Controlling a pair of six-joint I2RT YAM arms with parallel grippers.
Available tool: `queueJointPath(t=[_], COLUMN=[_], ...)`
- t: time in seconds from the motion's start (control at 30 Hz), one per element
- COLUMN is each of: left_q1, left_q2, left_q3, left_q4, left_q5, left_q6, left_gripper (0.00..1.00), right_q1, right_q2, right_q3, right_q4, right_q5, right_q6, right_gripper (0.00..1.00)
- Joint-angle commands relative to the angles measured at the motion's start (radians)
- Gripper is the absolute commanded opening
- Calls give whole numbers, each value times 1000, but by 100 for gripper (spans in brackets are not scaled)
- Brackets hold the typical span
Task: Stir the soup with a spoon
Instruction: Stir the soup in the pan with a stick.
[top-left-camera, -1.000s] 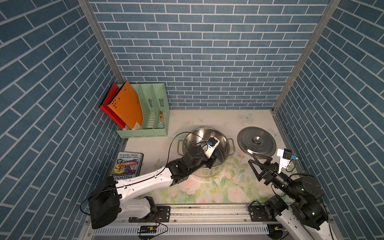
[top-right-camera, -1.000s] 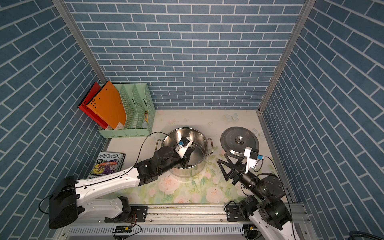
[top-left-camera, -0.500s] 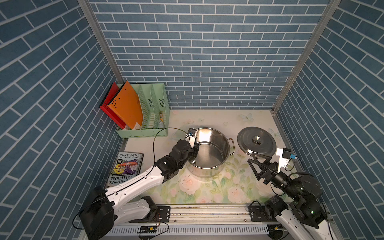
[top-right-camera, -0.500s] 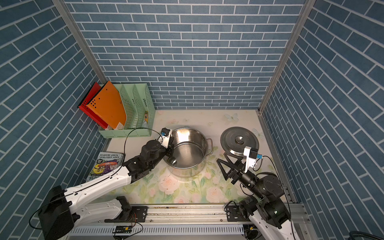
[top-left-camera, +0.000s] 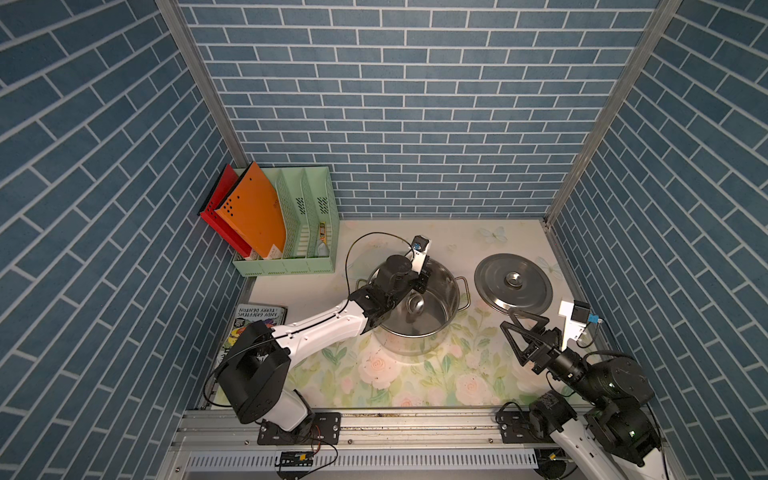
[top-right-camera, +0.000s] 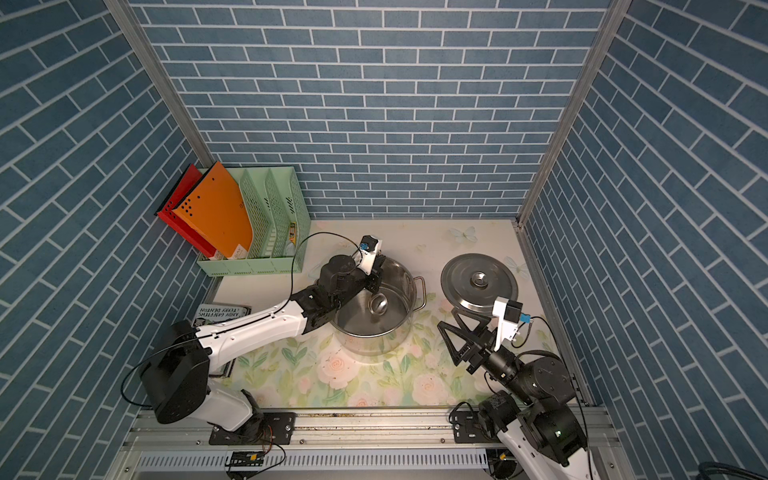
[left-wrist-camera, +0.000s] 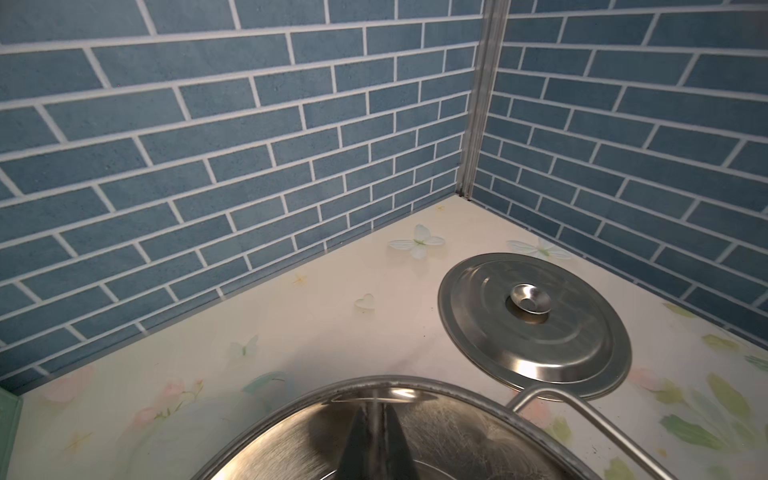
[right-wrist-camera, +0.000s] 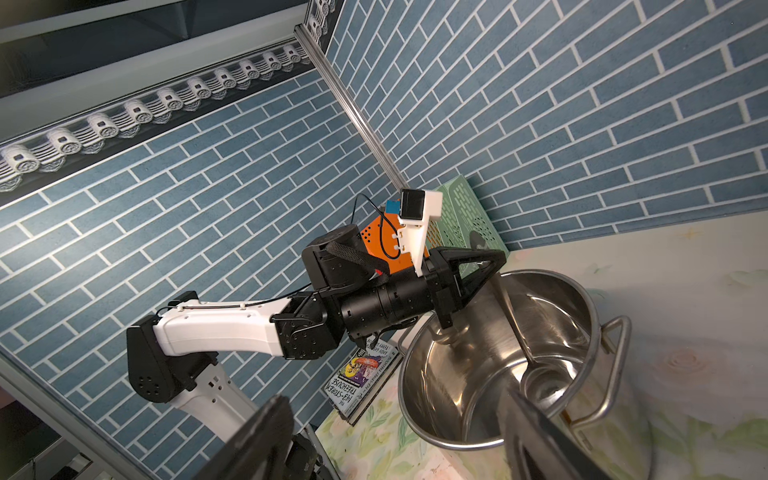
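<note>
Left tool (top-left-camera: 420, 283) now sits at the far rim of the pot (top-left-camera: 415, 343), not at the left rim as half a second ago. Right arm unchanged. Left tool pinched tight on the handle of the spoon (top-left-camera: 414, 306), whose bowl hangs low inside the pot. Right tool (top-left-camera: 524, 328) spread wide, empty, above the table (top-left-camera: 399, 245) near the lid (top-left-camera: 513, 286). Floral table top; blue brick walls (top-left-camera: 415, 124).

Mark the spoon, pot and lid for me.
spoon (top-left-camera: 414, 305), in a top view, on its round bowl.
pot (top-left-camera: 445, 287), in a top view, on its inner wall.
lid (top-left-camera: 514, 279), in a top view, on its knob.
</note>
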Motion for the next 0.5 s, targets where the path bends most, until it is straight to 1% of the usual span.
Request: queueJointPath(t=[0.0, 0.13, 0.27, 0.47], left_q1=[-45, -93, -133, -147], left_q2=[-13, -42, -97, -220], left_q3=[12, -20, -61, -166], left_q4=[46, 41, 15, -45], left_q5=[95, 119, 87, 31], left_q6=[0, -4, 4, -12], left_gripper=[0, 0, 0, 0], right_q1=[5, 4, 5, 5], right_q2=[-9, 4, 11, 10], right_q3=[17, 7, 3, 0], right_q4=[-7, 22, 35, 34], right_q5=[12, 0, -5, -5], right_q6=[11, 14, 14, 16], right_gripper=[82, 82, 82, 82])
